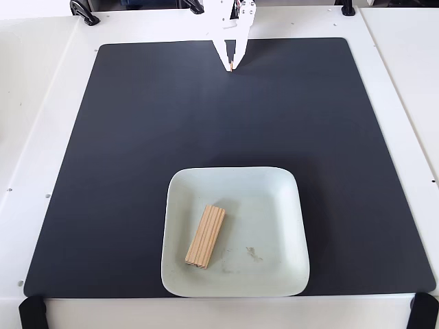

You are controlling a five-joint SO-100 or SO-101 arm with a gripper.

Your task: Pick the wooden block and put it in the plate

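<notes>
The wooden block (pixel 206 236), light tan with lengthwise grain, lies flat inside the plate (pixel 288 205), left of its middle and tilted slightly. The pale white-green square plate sits on the near part of the black mat. My white gripper (pixel 232 68) hangs at the far edge of the mat, far from the plate. Its fingers are together, pointing down, and hold nothing.
A large black mat (pixel 137 137) covers the white table (pixel 34 103). Black clamps sit at the near corners (pixel 31 312) and at the far edge (pixel 84 12). Faint smudges mark the plate's base (pixel 252 253).
</notes>
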